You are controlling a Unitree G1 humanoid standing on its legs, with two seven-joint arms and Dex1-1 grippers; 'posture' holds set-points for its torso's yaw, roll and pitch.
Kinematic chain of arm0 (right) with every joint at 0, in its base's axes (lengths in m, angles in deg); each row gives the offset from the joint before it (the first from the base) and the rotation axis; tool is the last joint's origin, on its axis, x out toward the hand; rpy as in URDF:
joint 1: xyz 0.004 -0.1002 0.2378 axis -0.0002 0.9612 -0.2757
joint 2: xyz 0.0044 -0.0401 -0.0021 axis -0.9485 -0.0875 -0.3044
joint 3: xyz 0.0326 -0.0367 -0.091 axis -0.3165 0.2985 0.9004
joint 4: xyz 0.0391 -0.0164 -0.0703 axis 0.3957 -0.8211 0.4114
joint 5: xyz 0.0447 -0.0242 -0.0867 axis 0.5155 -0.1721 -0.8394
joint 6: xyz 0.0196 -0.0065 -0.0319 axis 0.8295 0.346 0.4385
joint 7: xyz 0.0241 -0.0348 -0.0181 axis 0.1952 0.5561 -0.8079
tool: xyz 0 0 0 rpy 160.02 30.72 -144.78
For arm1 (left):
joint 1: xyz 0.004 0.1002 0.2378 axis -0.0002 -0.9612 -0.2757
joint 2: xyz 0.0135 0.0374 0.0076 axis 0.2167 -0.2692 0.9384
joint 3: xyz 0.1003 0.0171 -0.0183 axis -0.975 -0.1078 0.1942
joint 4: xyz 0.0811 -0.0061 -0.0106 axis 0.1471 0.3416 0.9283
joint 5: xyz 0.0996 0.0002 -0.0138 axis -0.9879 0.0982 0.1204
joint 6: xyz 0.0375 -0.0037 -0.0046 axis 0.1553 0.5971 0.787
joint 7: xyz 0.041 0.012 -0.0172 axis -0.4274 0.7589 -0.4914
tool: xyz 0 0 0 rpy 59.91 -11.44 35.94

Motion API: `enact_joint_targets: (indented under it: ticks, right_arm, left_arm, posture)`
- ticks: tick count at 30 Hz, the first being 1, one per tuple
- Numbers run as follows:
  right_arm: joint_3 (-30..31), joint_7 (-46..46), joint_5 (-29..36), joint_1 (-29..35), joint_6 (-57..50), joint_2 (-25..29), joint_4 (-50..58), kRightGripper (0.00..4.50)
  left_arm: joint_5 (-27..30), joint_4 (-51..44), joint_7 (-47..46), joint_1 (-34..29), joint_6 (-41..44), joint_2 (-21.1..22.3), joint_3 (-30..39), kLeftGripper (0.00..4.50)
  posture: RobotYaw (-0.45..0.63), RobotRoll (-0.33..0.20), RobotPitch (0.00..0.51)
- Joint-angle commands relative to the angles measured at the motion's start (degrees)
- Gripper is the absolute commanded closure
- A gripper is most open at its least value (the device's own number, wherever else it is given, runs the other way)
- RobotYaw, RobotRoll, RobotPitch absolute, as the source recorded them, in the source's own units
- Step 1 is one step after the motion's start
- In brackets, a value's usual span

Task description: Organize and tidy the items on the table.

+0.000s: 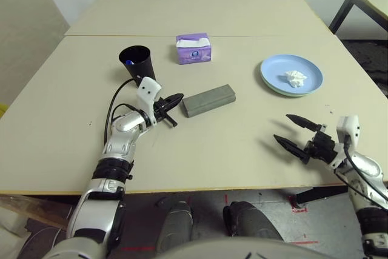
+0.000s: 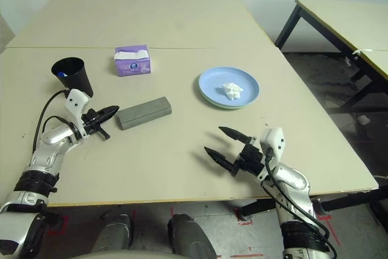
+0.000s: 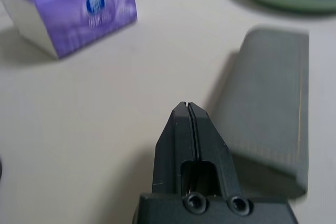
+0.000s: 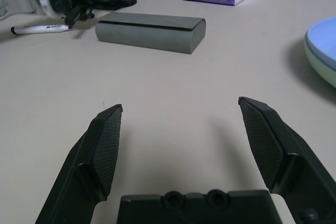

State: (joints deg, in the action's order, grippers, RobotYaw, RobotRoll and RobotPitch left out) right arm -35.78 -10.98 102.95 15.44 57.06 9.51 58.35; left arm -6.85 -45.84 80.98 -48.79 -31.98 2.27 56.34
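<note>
Smooth beige table, boxy grey glasses case, left gripper pressed together, right gripper spread

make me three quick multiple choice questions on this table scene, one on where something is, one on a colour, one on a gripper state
1. Where is the crumpled tissue?
A. on the blue plate
B. in the black cup
C. on the grey glasses case

2. What colour is the tissue box?
A. red
B. purple
C. yellow

3. How do the two grippers stand?
A. both open
B. left gripper open, right gripper shut
C. left shut and empty, right open

Answers:
1 A, the tissue lies on the plate.
2 B, its sides are purple.
3 C, the left wrist view shows the fingers pressed together, while the right fingers are spread wide.
</note>
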Motion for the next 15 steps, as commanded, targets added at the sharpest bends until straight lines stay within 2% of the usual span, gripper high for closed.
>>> enact_joint_targets:
  ticks: [1, 5, 15]
  right_arm:
    - [0.56, 0.01, -0.64, 0.73, 0.36, 0.14, 0.20, 0.00]
    - [0.49, -0.11, -0.77, 0.45, 0.45, 0.19, -0.19, 0.00]
    - [1.07, -0.56, -1.10, -0.38, -0.08, -0.16, -0.04, 0.00]
  left_arm:
    - [1.33, -1.19, 0.52, -0.15, 0.87, -1.15, 0.09, 4.48]
    - [1.75, -3.13, 2.98, -1.53, 1.58, -1.61, -1.38, 4.48]
    - [0.74, -6.63, 6.64, -5.93, 3.32, 1.35, -3.19, 4.48]
  posture:
    - [-0.10, 0.000, 0.103]
    - [-0.10, 0.000, 0.103]
    - [-0.09, 0.000, 0.104]
